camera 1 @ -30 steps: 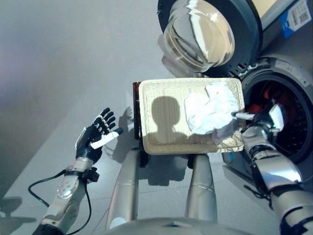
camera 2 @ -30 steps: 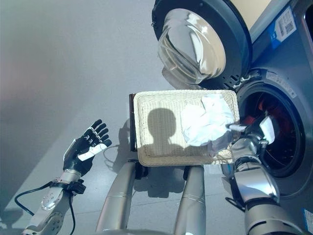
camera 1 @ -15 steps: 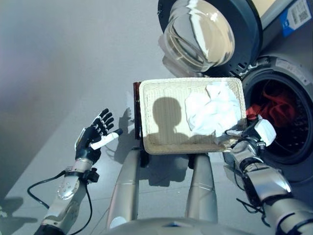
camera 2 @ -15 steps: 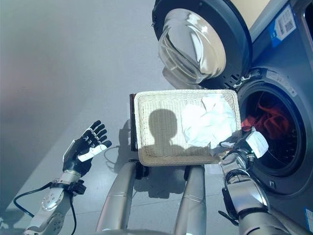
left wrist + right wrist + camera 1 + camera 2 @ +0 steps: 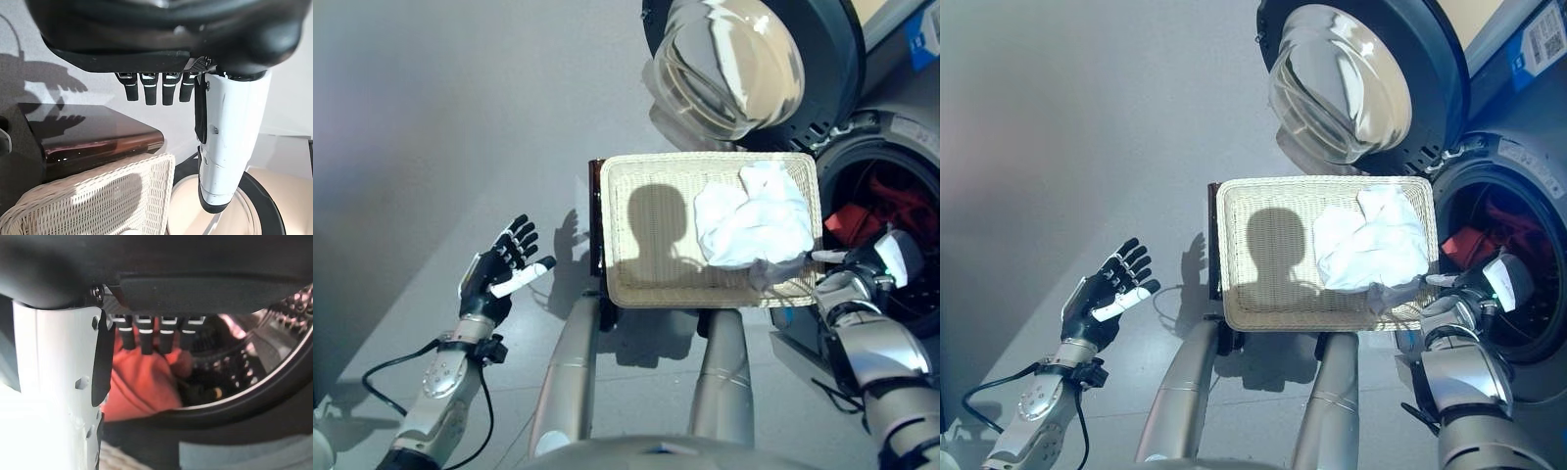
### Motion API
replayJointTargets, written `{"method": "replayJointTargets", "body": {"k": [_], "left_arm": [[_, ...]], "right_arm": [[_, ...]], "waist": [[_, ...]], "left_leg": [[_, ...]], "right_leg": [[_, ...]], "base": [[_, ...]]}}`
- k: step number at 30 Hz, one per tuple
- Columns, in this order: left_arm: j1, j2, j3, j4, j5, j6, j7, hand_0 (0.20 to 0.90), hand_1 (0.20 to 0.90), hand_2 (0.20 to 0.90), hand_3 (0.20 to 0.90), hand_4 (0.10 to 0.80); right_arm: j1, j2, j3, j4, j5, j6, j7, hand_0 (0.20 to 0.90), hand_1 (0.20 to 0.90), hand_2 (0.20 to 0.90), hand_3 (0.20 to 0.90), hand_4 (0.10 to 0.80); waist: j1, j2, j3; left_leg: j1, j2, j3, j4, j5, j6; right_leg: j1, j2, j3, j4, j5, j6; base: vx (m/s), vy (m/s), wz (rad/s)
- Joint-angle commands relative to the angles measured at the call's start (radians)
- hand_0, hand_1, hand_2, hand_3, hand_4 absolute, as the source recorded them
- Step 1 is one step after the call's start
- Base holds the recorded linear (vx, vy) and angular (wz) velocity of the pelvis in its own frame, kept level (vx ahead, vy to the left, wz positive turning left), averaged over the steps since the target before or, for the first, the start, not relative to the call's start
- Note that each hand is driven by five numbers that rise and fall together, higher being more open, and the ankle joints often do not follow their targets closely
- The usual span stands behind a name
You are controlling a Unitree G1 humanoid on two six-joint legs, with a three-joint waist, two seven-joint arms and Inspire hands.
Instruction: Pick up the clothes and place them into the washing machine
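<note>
**White clothes wait in the basket while the right hand hangs at the drum mouth**

The left hand (image 5: pixel 499 274) is held out over the floor (image 5: pixel 431 127), well apart from everything, fingers straight and spread and nothing in them. It looks parked there to keep clear of the work; in its own wrist view the corner of the dark stand (image 5: pixel 93 139), the wicker rim and the machine's round door show past the fingers.

The wicker basket (image 5: pixel 646 284) sits on that stand right in front of the robot, just beside the washing machine (image 5: pixel 1518 176), presumably so that a short sideways carry takes each piece to the opening. The white clothes (image 5: pixel 754 220) lie bunched in the basket's right half, the side nearest the drum. A fold lies just inside the basket's near right edge, and whether it touches the hand there cannot be told.

Above, the machine's door (image 5: pixel 744 59) stands swung wide open, leaving the way in free.

The right hand (image 5: pixel 871 269) hovers at the rim of the opening, just beside the basket's right corner. Its wrist view shows straight fingers reaching toward the drum with nothing between them and the thumb, so it is empty. Past them lies a red garment (image 5: pixel 146 382) already inside the drum. How much else the drum holds is hidden in the dark, and the machine's body is cut off at the right edge.
</note>
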Motion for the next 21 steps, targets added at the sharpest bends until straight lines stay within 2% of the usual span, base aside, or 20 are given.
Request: {"method": "replayJointTargets", "body": {"k": [1,21], "left_arm": [[0.031,0.043,0.058,-0.117,0.005,-0.063,-0.011,0.9,0.9,0.9,0.9,0.8],[0.026,0.062,0.074,-0.15,0.018,-0.057,-0.041,0.9,0.9,0.9,0.9,0.8]], "right_arm": [[0.007,-0.15,0.063,0.021,-0.047,0.047,-0.043,0.9,0.9,0.9,0.9,0.8],[-0.025,-0.19,0.202,0.069,-0.277,0.131,0.078,0.9,0.9,0.9,0.9,0.8]], "waist": [[-0.002,0.033,-0.025],[0.019,0.072,-0.006]], "left_leg": [[0.043,0.061,-0.052,-0.144,0.061,-0.107],[0.01,0.056,-0.039,-0.16,0.088,-0.109]], "right_leg": [[0.04,-0.016,0.017,-0.012,-0.025,-0.035],[-0.012,-0.023,0.036,-0.004,-0.011,-0.037]], "base": [[0.0,0.0,0.0],[-0.001,-0.001,0.0]]}}
